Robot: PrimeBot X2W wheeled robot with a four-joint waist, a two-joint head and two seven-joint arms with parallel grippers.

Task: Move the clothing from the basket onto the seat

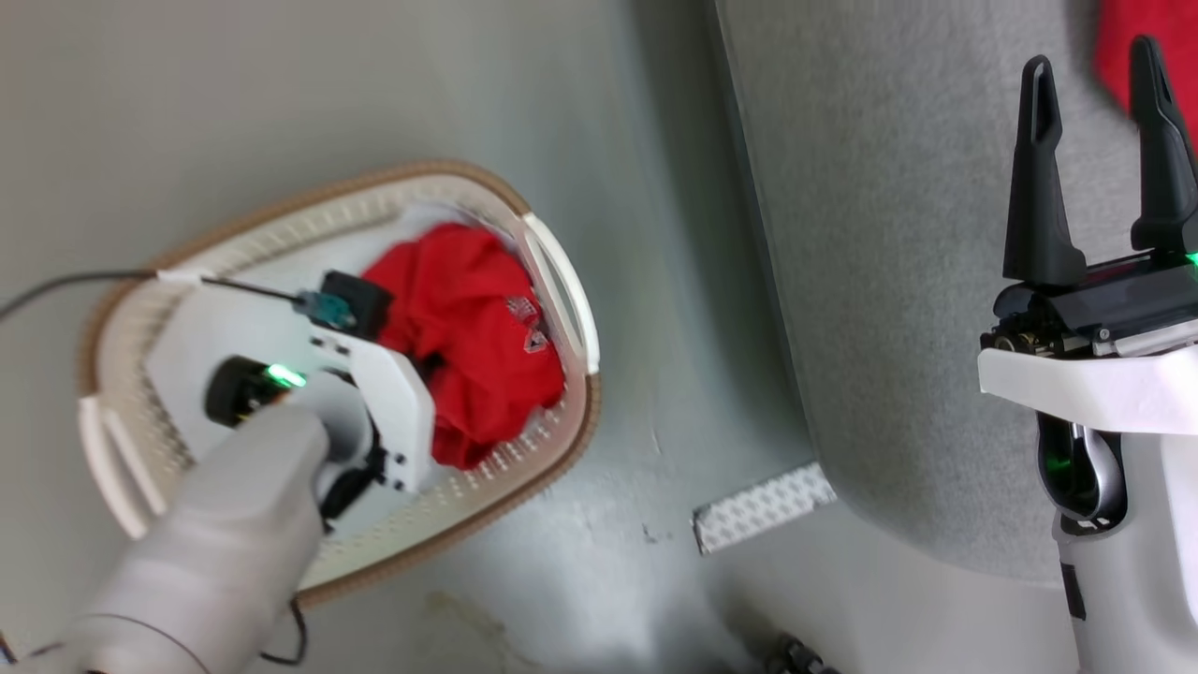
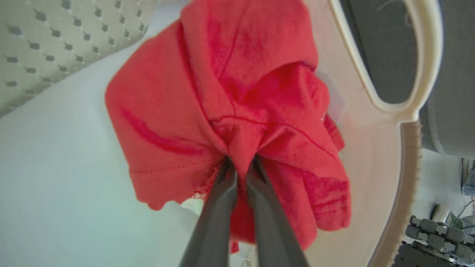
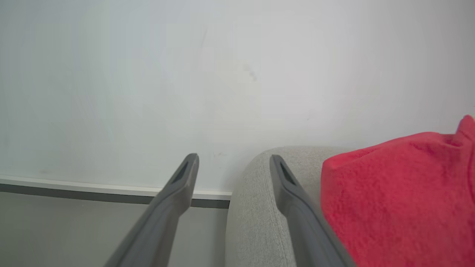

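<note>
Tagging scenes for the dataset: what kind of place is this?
Probably a living room, or a lab mock-up of one: a light grey fabric sofa, a white laundry basket holding red clothing on a smooth grey floor, a plain white wall.

Clothing (image 1: 468,318) is bright red, basket (image 1: 309,217) white with brown rim, seat (image 1: 889,234) light grey.

The clothing (image 2: 230,92) lies in the basket (image 2: 404,167), between the jaws of the left gripper (image 2: 241,167); the seat (image 3: 252,207) is ahead of the jaws of the right gripper (image 3: 233,163), a garment (image 3: 400,200) on it to their right.
</note>
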